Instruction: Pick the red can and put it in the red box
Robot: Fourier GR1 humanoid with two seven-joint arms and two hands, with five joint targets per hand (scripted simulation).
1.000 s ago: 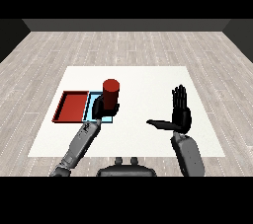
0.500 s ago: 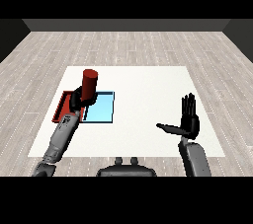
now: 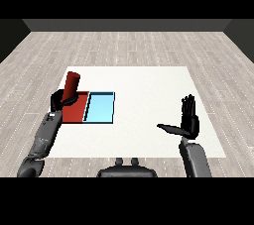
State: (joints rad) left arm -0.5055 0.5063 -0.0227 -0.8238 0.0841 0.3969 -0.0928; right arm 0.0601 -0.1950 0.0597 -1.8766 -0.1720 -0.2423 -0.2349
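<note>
My left hand is curled round the lower part of the red can, which leans to the right, lifted over the red tray at the table's left. The hand and can cover much of that tray. My right hand hovers over the table's right front, fingers straight and thumb stuck out to the left, holding nothing.
A light blue tray lies right beside the red tray, on its right. The white table stretches between the trays and my right hand. Its front edge runs beneath both forearms.
My left hand has carried the red can leftward, from above the blue tray to above the red tray. The right hand has drifted a little to the right and nearer.
</note>
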